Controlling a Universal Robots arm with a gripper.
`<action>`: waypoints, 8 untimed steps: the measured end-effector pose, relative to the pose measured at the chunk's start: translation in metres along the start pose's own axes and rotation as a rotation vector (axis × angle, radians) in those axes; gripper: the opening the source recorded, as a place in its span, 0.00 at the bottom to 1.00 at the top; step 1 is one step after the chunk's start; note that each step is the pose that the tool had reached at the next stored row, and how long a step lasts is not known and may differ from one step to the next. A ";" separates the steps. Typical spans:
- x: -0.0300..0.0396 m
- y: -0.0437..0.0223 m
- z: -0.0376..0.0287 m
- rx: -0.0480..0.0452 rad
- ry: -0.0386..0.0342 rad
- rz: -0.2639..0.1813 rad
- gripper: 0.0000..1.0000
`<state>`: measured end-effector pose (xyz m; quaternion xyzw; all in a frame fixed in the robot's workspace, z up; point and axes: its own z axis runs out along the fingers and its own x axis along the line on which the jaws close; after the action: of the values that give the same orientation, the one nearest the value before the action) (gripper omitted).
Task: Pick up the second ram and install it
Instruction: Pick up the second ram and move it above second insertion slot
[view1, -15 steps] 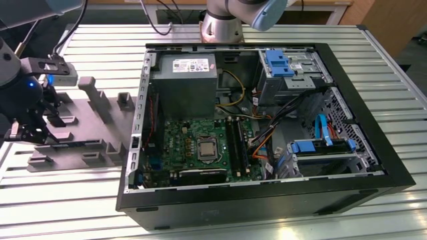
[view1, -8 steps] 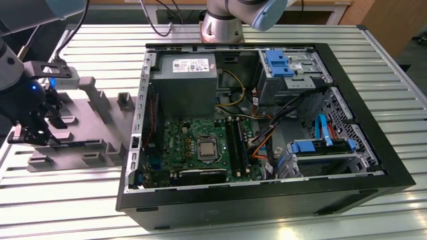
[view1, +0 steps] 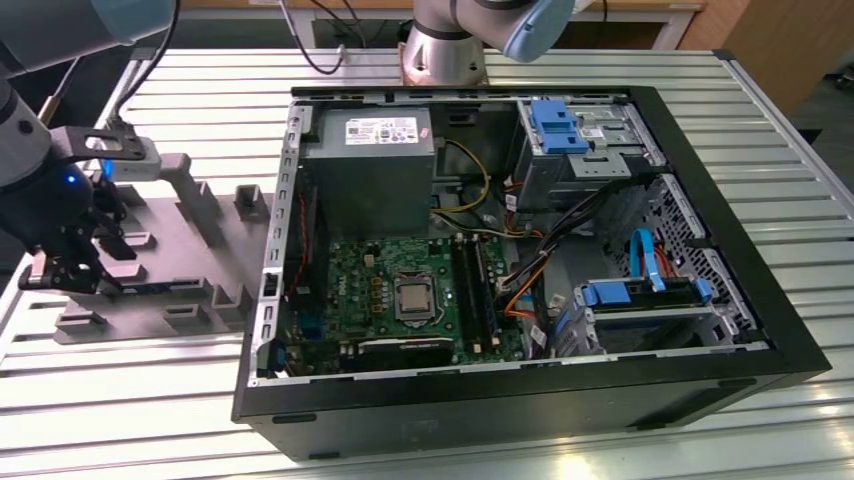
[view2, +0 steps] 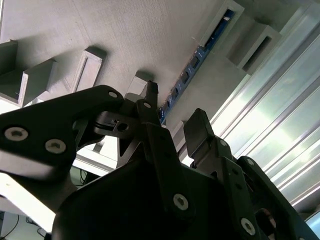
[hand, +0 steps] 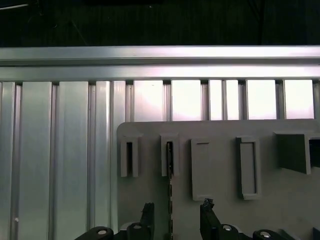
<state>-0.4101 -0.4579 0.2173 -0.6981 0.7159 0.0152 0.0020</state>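
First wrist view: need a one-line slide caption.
Open gripper poised astride the second ram, which stands on edge in the grey holder on the slatted table.

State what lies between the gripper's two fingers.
In the first wrist view, the second ram, standing on edge in the grey holder, runs between the open fingers, with a gap on each side.
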 end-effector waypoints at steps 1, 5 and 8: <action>0.0008 0.0000 0.0012 0.0000 0.0001 -0.001 0.49; 0.0017 0.0000 0.0066 -0.0002 0.0002 -0.005 0.49; 0.0019 -0.0002 0.0109 -0.0002 0.0002 -0.006 0.49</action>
<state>-0.4102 -0.4595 0.2064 -0.7000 0.7139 0.0152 0.0019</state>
